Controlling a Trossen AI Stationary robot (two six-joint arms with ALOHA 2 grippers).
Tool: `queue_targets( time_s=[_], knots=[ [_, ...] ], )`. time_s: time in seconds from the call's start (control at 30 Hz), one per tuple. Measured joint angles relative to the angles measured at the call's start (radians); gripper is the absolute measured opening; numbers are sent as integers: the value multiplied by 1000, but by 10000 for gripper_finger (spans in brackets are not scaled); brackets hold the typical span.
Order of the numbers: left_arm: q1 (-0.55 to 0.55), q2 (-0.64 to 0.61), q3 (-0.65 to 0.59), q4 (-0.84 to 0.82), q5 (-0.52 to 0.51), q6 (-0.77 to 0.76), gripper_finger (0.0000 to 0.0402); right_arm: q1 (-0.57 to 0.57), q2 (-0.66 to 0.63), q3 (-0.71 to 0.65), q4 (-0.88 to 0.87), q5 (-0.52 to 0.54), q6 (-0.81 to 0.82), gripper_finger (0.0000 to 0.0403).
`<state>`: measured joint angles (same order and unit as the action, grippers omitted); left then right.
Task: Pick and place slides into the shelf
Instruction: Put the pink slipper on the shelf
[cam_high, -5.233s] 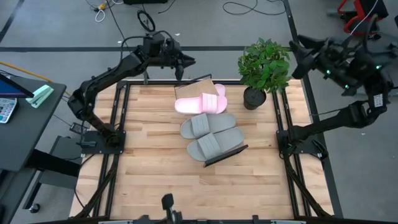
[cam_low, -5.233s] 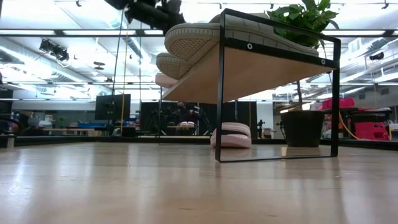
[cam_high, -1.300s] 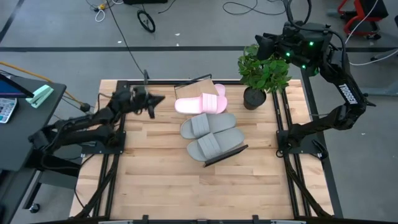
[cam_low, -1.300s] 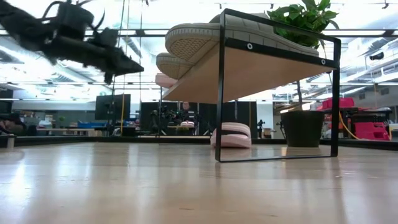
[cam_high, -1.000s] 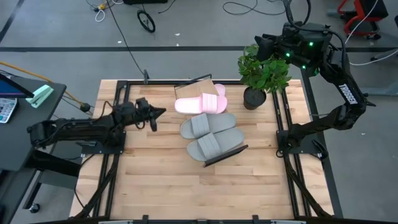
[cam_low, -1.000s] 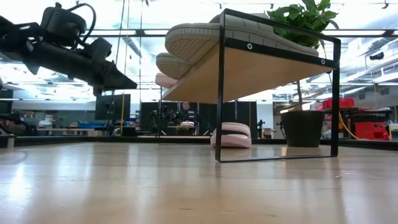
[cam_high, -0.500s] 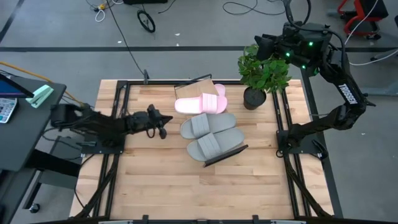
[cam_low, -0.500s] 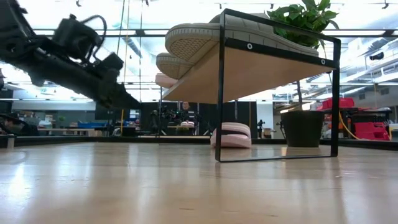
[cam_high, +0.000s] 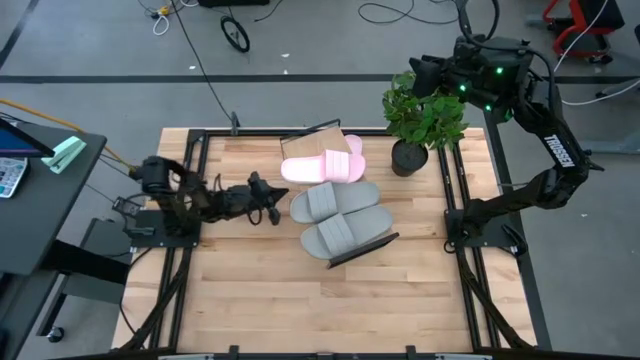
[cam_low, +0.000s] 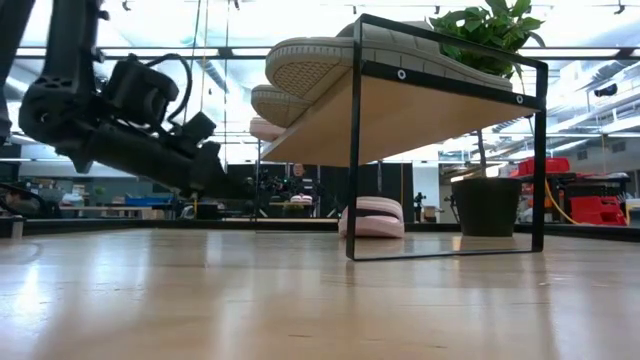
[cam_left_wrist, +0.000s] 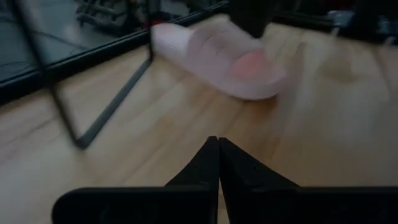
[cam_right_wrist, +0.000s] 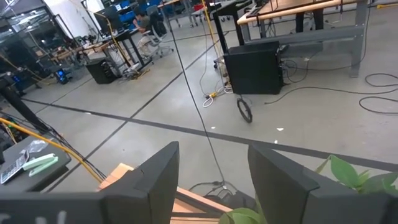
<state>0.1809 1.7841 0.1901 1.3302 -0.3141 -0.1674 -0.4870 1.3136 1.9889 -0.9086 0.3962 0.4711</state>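
A big workshop with a grey concrete floor (cam_high: 330, 50), loose cables and distant workbenches surrounds a light plank table (cam_high: 260, 290), which sits in a black metal frame. Near the middle of the table stands the shelf (cam_low: 420, 115), a light-wood board on thin black legs, raised off the tabletop and seen from below in the low view. Three sandals lie side by side on top of it: two grey slides (cam_high: 340, 218), thick-soled with one wide strap each, and a pale pink slide (cam_high: 322, 167) of the same shape next to them toward the far end. The other pink slide (cam_low: 372, 217) lies on the tabletop underneath the shelf, near its far end; in the left wrist view it shows as a smooth, rounded, pale pink shoe beside a black leg of the shelf. A potted plant (cam_high: 425, 110) with bushy green leaves in a dark pot stands at the far right corner of the table. The left gripper (cam_high: 270, 203) is stretched out low over the table just left of the shelf, its fingers pressed together and holding nothing. The right gripper (cam_right_wrist: 211, 168) is raised high behind the plant, its fingers apart and empty.
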Motion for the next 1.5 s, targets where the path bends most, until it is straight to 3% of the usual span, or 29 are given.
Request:
queue_targets(
  time_s=[0.23, 0.67, 1.13, 1.37, 1.5],
  knots=[
    [-59, 156, 127, 75, 0, 57, 10, 0, 0, 0, -28, 0, 0, 197],
    [-98, 371, 277, 167, -2, -3, 9, 0, 0, 0, -83, -2, -27, 197],
    [-174, 568, 481, 244, -167, -2, 14, 2, 0, 0, -93, -112, -79, 194],
    [-198, 583, 523, 212, -313, 9, 28, 43, 0, 0, -98, -123, -79, 193],
    [-196, 582, 530, 178, -320, 21, 32, 56, 0, 0, -98, -122, -79, 194]
  ],
)
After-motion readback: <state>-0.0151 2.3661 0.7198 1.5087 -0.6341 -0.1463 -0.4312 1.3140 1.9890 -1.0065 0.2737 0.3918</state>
